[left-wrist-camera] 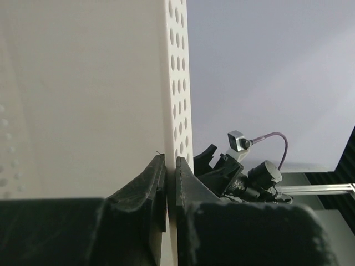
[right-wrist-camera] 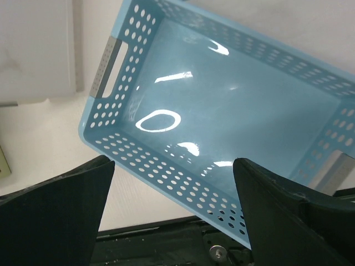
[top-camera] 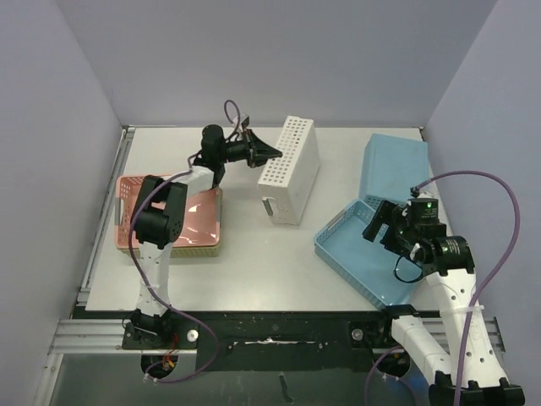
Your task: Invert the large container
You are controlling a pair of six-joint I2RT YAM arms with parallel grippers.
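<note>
Pale lavender walls (top-camera: 76,76) close in a white worktop (top-camera: 254,262). On it, toward 12 o'clock from the middle, the white perforated plastic container (top-camera: 290,169) stands up on one long side, leaning a little, so it looks part-way through its turn. The left end effector (top-camera: 272,153) is closed on this container: in the left wrist view its fingers (left-wrist-camera: 145,180) pinch the thin holed side wall (left-wrist-camera: 176,83) from both faces, right at the edge.

I judge the container light and stiff, a hollow moulded shell. Its smooth plastic is likely slippery, and a pinch on one thin wall lets it swing about the grip. The rim, or the handle slot in one end, looks the surest place to hold.

At about 4 o'clock lies a blue perforated plastic basket (top-camera: 325,241), open side up. The right end effector (top-camera: 376,224) hovers over it with fingers spread wide and nothing between them. A second blue box (top-camera: 397,165) sits behind it at 2 o'clock. A pink plastic basket (top-camera: 127,241) rests at 9 o'clock.
</note>
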